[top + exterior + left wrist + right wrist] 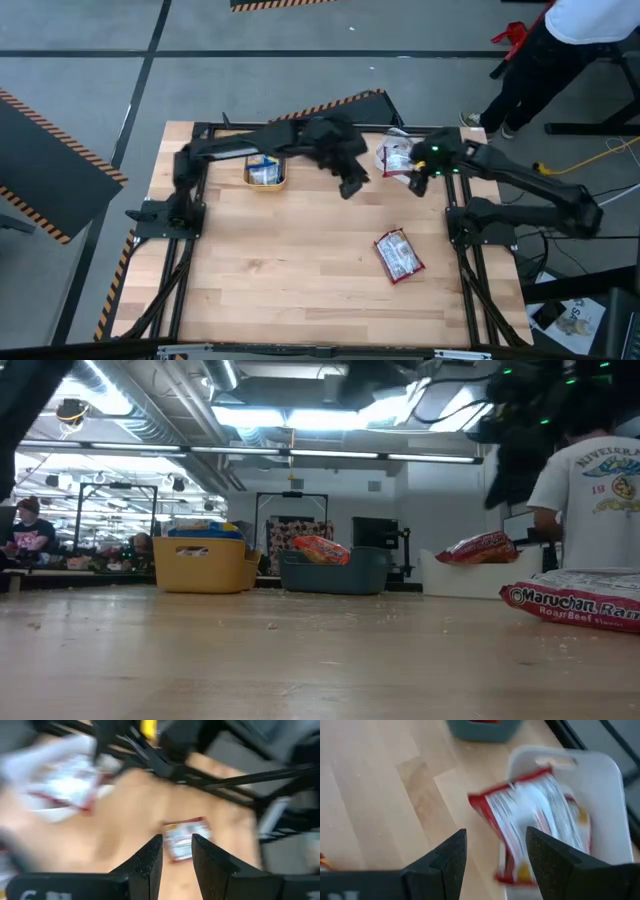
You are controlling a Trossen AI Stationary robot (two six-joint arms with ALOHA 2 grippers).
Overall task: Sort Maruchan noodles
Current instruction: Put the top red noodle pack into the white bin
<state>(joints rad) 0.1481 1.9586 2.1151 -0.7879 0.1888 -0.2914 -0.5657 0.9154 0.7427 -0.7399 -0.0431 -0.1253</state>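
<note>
From overhead you look straight down on the whole table (300, 260). The low camera sits at tabletop height, facing level across it into the room. Each wrist camera looks past its own fingers, from well above the surface. Overhead, low and left wrist views share the dark red-and-white packet (398, 255) (575, 600) (184, 839).

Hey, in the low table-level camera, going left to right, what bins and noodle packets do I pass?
Yellow bin → teal bin with an orange packet in it → white bin with a red packet on top → red-and-white Maruchan packet lying on the table, nearest the camera.
</note>
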